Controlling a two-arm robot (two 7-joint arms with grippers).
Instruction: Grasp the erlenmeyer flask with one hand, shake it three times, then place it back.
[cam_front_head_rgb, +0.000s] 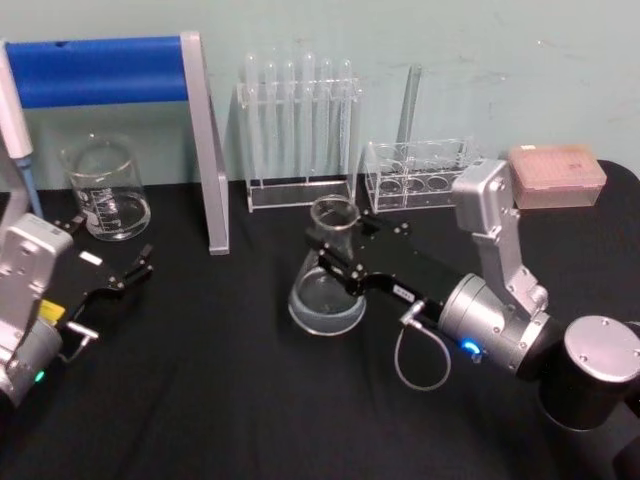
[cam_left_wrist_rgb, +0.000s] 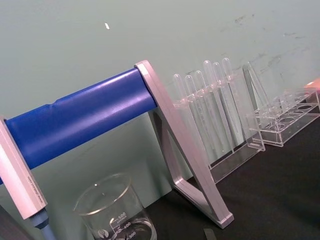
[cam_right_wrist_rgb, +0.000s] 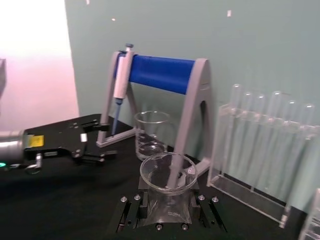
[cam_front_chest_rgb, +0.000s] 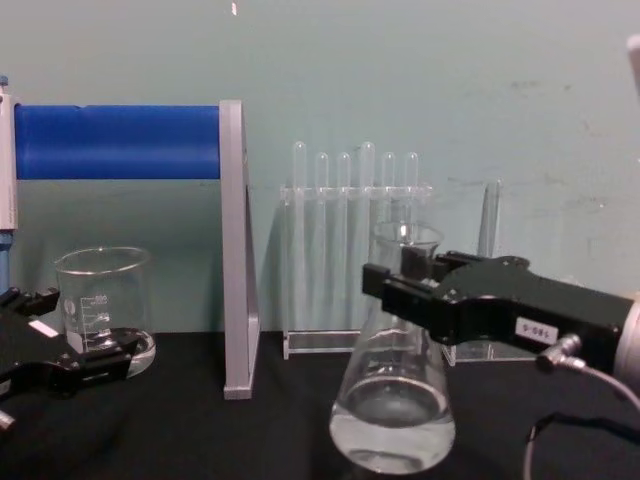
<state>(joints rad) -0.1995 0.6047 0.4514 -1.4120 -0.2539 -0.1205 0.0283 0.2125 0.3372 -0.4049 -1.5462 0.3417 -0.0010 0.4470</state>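
Note:
The erlenmeyer flask (cam_front_head_rgb: 326, 295) is clear glass with a little clear liquid in its wide base, and it is held mid-table above the black cloth. My right gripper (cam_front_head_rgb: 336, 254) reaches in from the right and is shut on its narrow neck, just below the flared rim. The chest view shows the flask (cam_front_chest_rgb: 393, 400) upright, with the right gripper (cam_front_chest_rgb: 402, 284) clamped across the neck and the base above the cloth. In the right wrist view the flask's mouth (cam_right_wrist_rgb: 168, 175) sits between my fingers. My left gripper (cam_front_head_rgb: 108, 252) rests open at the left, in front of the beaker.
A glass beaker (cam_front_head_rgb: 106, 190) stands back left beside a pipette stand with a blue bar (cam_front_head_rgb: 100, 70) and a hanging pipette (cam_front_head_rgb: 16, 135). Along the back stand a test tube rack (cam_front_head_rgb: 300, 135), a lower clear rack (cam_front_head_rgb: 415, 175) and a pink tip box (cam_front_head_rgb: 557, 176).

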